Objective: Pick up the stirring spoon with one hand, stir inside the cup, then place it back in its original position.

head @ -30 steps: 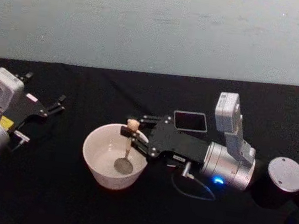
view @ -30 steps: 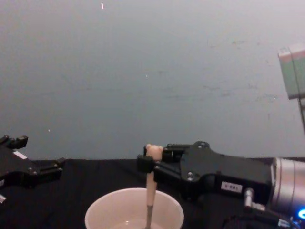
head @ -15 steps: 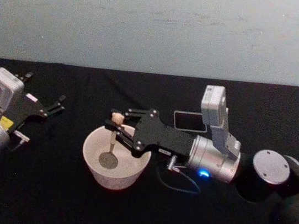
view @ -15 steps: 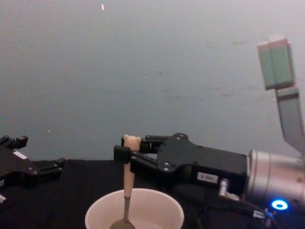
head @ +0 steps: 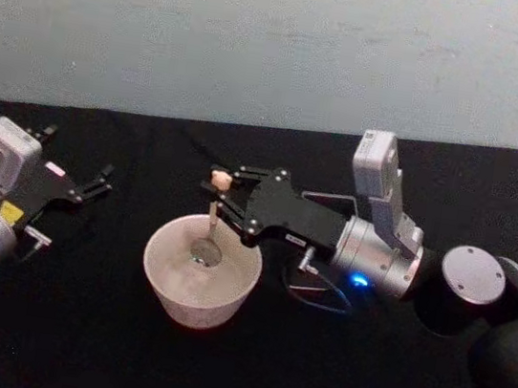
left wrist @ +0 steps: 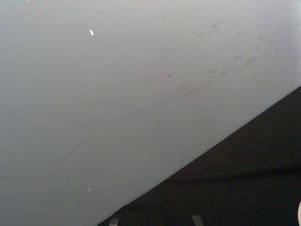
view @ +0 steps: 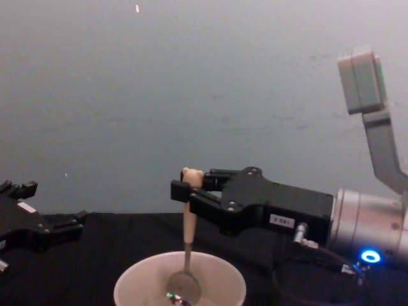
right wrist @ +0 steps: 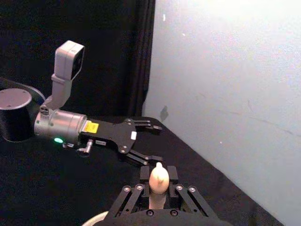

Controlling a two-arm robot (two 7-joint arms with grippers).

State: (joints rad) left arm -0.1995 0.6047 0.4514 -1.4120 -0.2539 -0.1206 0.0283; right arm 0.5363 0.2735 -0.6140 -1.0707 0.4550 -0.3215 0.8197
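Cup (head: 193, 305) mid-table, toward front edge. We hold stirring spoon (view: 187, 236) upright by upper handle, bowl down inside cup; we judge stirring in hand. Right pincer (head: 224, 201) clamped narrow on handle, above rim, keeping clear of cup wall. Left pincer (head: 99, 181) spread wide, idle near left edge.

Head camera is set high, faced down on the table (head: 213, 381). Chest camera is set low and close, faced at the wall (view: 191, 76). The cup (head: 195, 306) and stirring spoon (head: 210, 218) are shared by both. Right wrist camera is faced at the left gripper (right wrist: 157, 143).
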